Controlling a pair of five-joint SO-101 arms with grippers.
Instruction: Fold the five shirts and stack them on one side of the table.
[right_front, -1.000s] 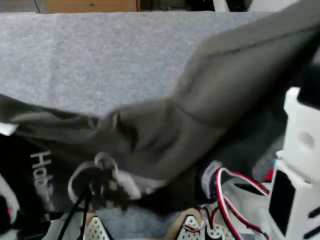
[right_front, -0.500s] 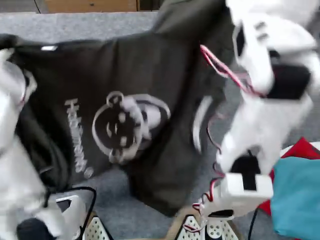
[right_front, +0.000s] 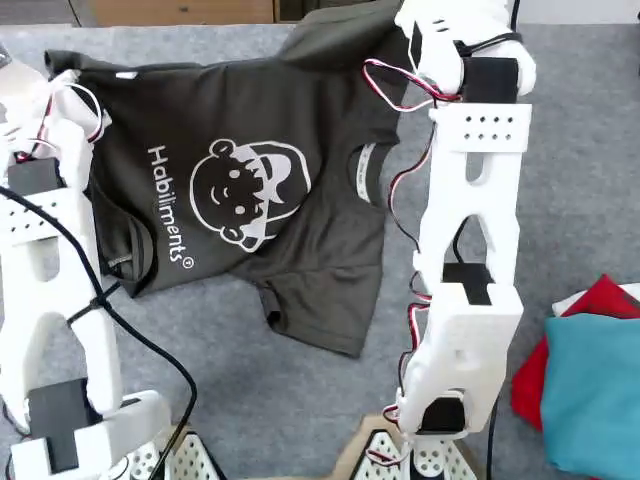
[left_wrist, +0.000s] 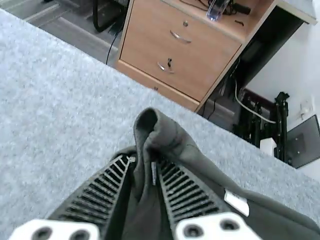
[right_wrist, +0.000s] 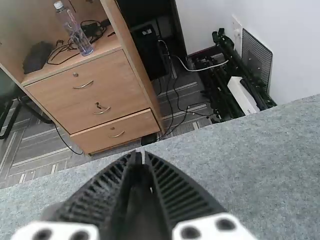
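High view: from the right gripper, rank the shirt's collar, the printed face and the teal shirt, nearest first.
From the right gripper, shut on the far edge of the dark shirt:
1. Collar, just back toward the robot.
2. Printed face, mid-shirt, farther to the robot's left.
3. Teal shirt, at the near right edge.

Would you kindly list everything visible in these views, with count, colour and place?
shirt: one, dark olive with white print, spread on the table.
teal cloth: one, teal, at the table's edge beside the right arm, lying on the red cloth.
red cloth: one, red, under the teal cloth.
table: one, grey cover.
drawer cabinet: one, light wood, beyond the table.
bottle: one, clear, on the cabinet.
left gripper: one, black fingers, shut on a far shirt corner.
right gripper: one, black fingers, shut on the shirt's far edge.
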